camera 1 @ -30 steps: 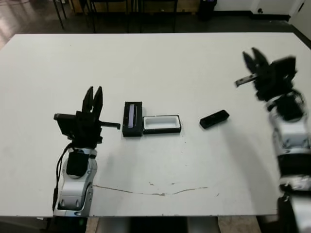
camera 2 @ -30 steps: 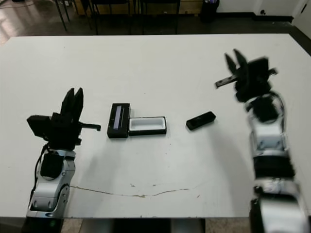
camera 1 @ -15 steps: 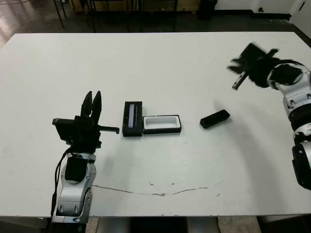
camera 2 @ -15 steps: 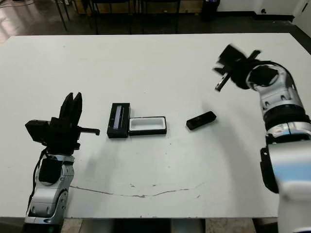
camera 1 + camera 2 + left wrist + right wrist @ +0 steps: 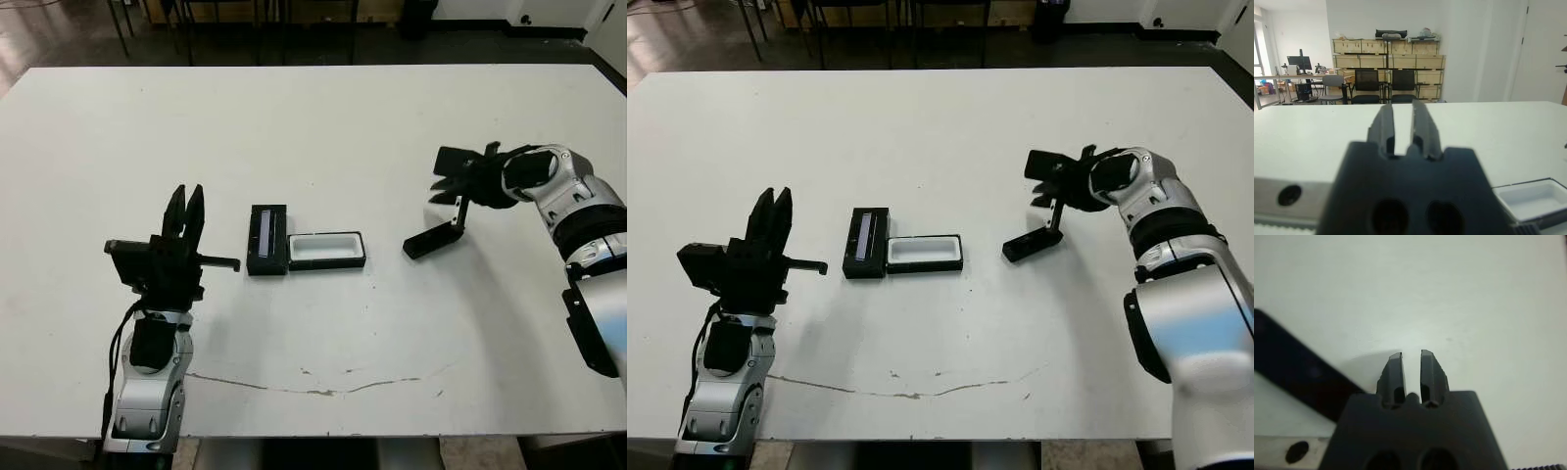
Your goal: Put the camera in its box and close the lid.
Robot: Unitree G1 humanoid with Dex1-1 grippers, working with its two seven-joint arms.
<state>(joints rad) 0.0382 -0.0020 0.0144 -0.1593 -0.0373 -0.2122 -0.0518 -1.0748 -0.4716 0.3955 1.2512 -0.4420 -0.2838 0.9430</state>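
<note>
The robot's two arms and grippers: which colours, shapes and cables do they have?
Both arms have rounded silver-grey shells with black joints. The left gripper and the right gripper each have a blocky black body and two tapered black fingers. A black cable loops beside the left arm's forearm. No markings are readable.

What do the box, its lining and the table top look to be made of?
Box: matte black shell, likely card or plastic; no shine shows. Its lining: white, soft-looking, possibly foam. Table: smooth white laminate-like top, with a thin brownish scratch near the front edge.
</note>
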